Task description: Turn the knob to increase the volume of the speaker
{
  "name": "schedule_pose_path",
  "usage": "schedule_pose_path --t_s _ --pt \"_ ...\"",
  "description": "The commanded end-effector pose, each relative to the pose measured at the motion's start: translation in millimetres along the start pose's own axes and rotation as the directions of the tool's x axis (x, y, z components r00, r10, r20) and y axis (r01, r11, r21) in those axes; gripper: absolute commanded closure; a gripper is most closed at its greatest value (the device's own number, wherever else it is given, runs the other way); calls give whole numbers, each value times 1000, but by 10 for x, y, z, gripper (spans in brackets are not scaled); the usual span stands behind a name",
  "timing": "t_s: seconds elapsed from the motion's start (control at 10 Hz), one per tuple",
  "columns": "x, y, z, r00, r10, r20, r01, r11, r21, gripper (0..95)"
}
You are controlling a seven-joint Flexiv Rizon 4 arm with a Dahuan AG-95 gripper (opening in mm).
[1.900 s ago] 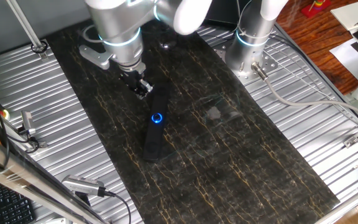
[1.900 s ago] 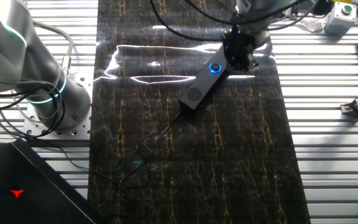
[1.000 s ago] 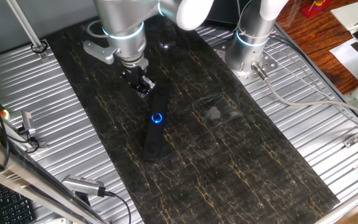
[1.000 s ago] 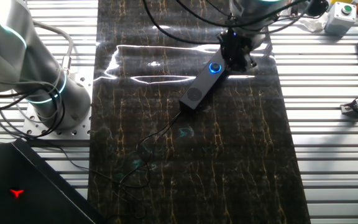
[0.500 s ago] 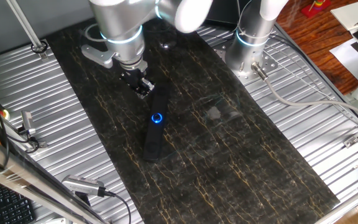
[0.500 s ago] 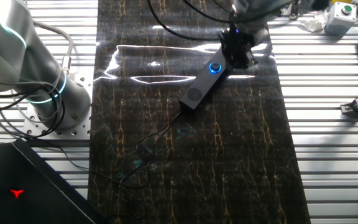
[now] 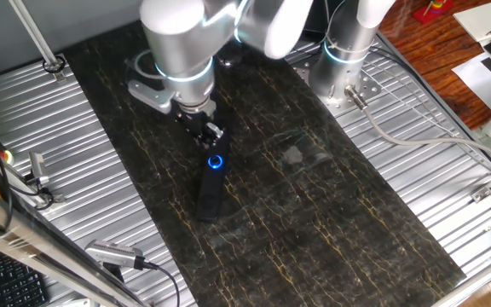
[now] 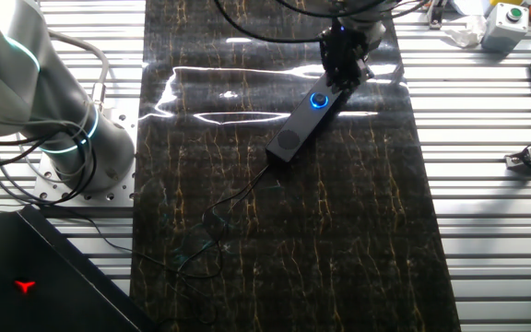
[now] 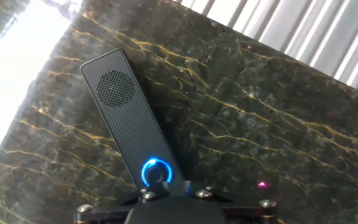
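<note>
A small round knob (image 7: 216, 162) ringed with glowing blue light sits on top of a slim black speaker (image 7: 210, 183), near the middle of the bar. The speaker lies flat on a dark, gold-veined counter (image 7: 331, 213), well away from its edges. In the hand view the knob (image 9: 156, 173) appears at the bottom centre, right against the gripper's mounting hardware, and the speaker (image 9: 126, 118) stretches away from it toward the upper left, ending in a round mesh grille (image 9: 112, 88). So the speaker's long axis runs diagonally away from the gripper, with the knob near its middle.

From one fixed view the gripper (image 7: 208, 138) hangs just beside and slightly above the knob, on the side away from the mesh grille. From the other fixed view the gripper (image 8: 341, 66) likewise sits close to the knob (image 8: 319, 100), apparently not yet around it. Its fingers are closed; the fingertips are small and dark in the fixed views. It appears to hold nothing.

A thin cable (image 8: 224, 207) trails from the speaker's far end across the counter.
</note>
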State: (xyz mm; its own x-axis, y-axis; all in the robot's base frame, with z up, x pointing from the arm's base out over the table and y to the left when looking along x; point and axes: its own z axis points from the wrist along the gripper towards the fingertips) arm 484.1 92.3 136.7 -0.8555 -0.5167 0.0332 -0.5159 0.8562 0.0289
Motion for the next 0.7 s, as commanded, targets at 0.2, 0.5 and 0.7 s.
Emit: schedule_pose_path --t_s 0.2,0.5,0.7 --pt "-20 26 166 994 -111 15 111 994 -19 380" --pt "-17 112 277 955 -296 27 296 955 -25 570" --pt "20 194 337 902 -430 29 431 902 -20 570"
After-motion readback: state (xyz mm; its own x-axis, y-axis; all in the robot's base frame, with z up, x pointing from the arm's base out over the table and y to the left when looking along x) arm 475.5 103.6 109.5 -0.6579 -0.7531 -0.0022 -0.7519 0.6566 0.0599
